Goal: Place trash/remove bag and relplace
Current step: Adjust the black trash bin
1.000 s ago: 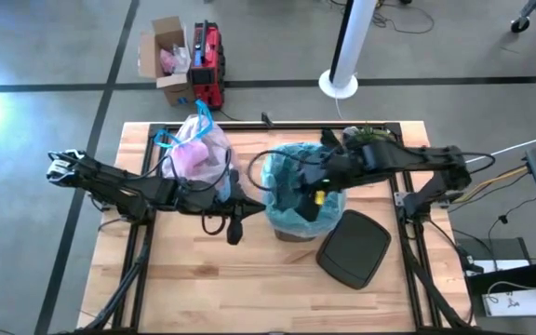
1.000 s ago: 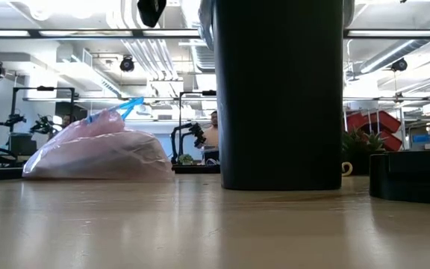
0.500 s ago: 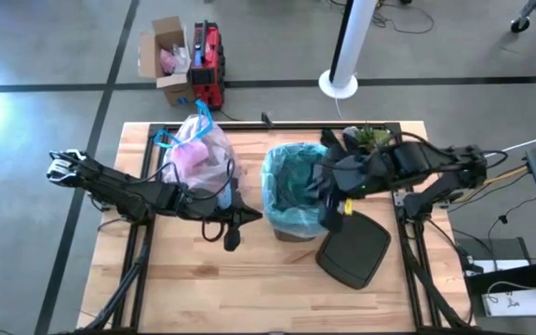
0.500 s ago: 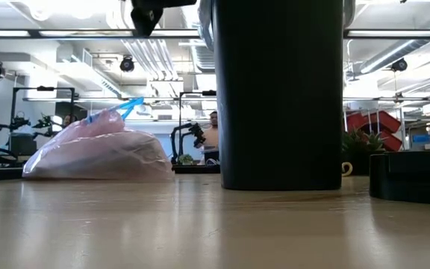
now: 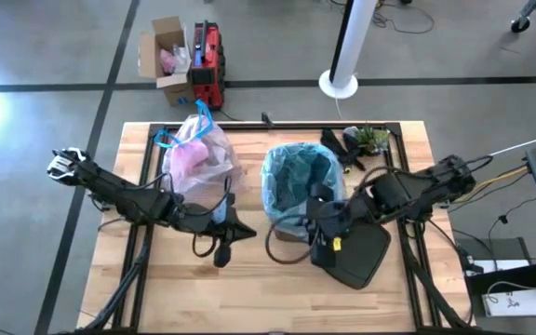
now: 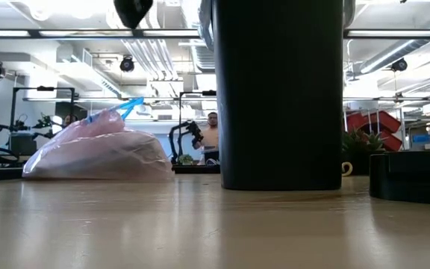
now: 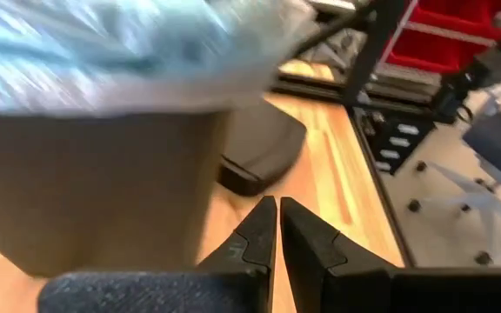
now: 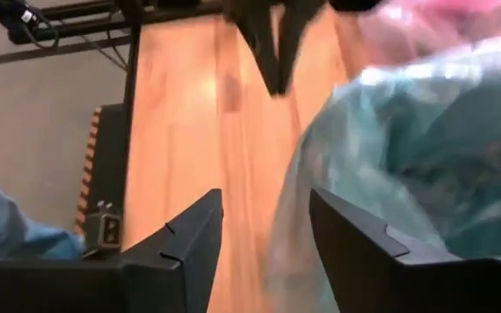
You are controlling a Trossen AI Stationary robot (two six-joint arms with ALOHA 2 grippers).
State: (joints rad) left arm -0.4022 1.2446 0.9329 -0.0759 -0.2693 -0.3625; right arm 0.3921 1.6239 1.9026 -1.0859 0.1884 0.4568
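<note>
Seen from above: wooden slatted table (image 5: 249, 288), at centre a bin lined with crinkly light blue plastic bag (image 5: 296, 184). Left of it, tied pink-lavender plastic bag (image 5: 196, 154) with blue ties. Near right, flat black lid (image 5: 361, 253). Left gripper (image 5: 220, 253) over bare wood; right gripper (image 5: 322, 249) at the lid's left edge.

Black lid (image 5: 355, 251) beside bin (image 5: 291, 233)

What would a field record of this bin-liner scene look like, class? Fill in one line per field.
Bin: dark bin lined with crinkly light blue plastic bag
Removed bag: tied pale pink plastic bag with blue ties, on wooden table beside bin
Lid: flat black lid lying on table
Left gripper: shut, empty, between pink bag and bin
Right gripper: open, empty, between bin and lid
</note>
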